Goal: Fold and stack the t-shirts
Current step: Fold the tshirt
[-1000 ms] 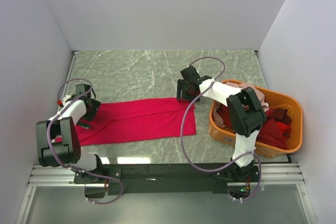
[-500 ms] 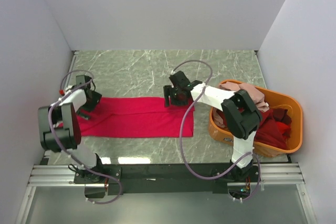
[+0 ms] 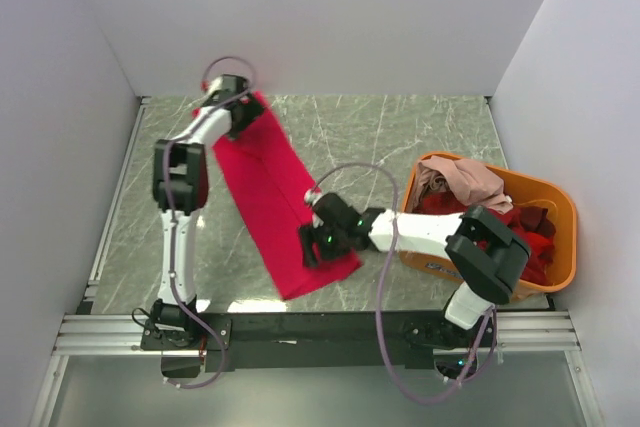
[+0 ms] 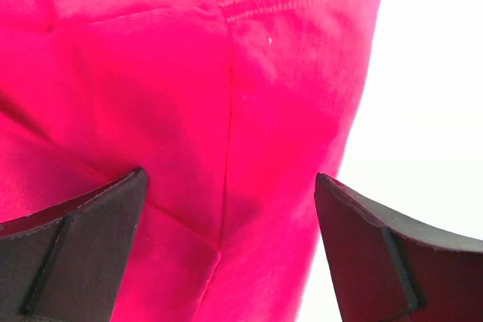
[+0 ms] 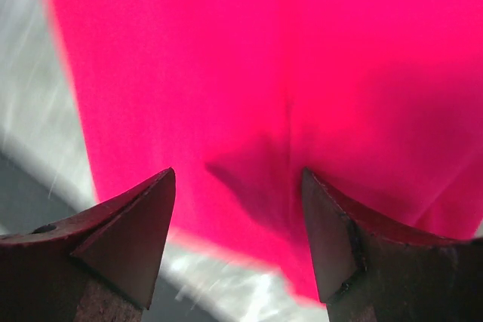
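Both sets of jaws standing apart, left gripper pointing at 11 o'clock end of crimson-pink t-shirt, right gripper at its 5 o'clock end, basket sitting at 3 o'clock.

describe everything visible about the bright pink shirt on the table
The crimson-pink t-shirt is soft cloth folded into a long strip, lying diagonally on the marble table, far left to near centre. A stitched hem and seam show at its far end. The left gripper and right gripper sit over its ends, jaws apart.
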Motion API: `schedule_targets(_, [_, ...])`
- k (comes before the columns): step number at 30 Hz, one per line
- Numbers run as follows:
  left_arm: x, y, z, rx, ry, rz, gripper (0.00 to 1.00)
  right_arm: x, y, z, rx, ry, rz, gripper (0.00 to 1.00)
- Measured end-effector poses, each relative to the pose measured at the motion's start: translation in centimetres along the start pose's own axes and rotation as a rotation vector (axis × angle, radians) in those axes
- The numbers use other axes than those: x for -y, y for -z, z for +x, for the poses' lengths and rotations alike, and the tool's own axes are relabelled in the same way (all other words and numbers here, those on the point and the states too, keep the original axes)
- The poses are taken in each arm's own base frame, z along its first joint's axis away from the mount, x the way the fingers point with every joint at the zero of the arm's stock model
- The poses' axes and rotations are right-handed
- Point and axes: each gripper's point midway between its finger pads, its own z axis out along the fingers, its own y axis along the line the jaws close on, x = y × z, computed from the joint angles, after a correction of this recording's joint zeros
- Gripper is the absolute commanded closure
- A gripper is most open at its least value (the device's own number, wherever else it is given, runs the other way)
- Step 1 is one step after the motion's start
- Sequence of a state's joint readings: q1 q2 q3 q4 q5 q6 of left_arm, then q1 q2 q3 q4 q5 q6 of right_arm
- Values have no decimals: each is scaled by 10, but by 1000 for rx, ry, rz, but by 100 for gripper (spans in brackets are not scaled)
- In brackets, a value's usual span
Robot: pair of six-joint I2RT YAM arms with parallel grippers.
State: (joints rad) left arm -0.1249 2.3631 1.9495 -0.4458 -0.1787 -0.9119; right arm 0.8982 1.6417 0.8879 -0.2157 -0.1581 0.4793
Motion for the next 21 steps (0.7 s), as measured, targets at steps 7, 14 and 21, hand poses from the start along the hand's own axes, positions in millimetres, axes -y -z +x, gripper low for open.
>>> schedule_targets(7, [126, -9, 67, -75, -84, 386, 1, -63, 10, 58, -137, 131, -191, 26])
schedule_targets(14, [141, -12, 67, -80, -28, 447, 1, -67, 11, 61, -150, 133, -205, 26])
schedule_targets(21, [134, -11, 52, -30, -21, 368, 1, -79, 29, 43, -94, 160, -235, 25])
